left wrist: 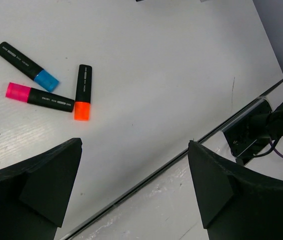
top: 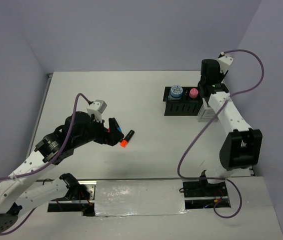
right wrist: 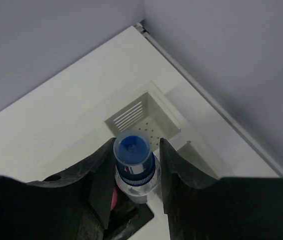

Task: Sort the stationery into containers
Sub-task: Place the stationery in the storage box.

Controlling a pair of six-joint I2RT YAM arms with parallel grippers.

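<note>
Three short dark markers lie on the white table: a blue-capped marker [left wrist: 27, 67], a pink-capped marker [left wrist: 39, 96] and an orange-capped marker [left wrist: 83, 92]. My left gripper [left wrist: 134, 147] hangs open and empty high over the table, well back from its front edge. From above, the orange-capped marker [top: 126, 139] lies just right of the left gripper [top: 114, 131]. My right gripper [right wrist: 136, 143] is shut on a blue-capped clear tube [right wrist: 133, 150] above the white slatted box [right wrist: 146, 117]. The black organiser [top: 181, 106] holds a patterned tape roll [top: 176, 92] and a pink tube [top: 194, 93].
The white slatted box [top: 205, 111] stands against the organiser's right end, close to the right wall. A metal rail [left wrist: 181, 152] marks the table's front edge, with a black arm base [left wrist: 261, 127] beyond it. Purple cables [top: 191, 145] loop beside the right arm.
</note>
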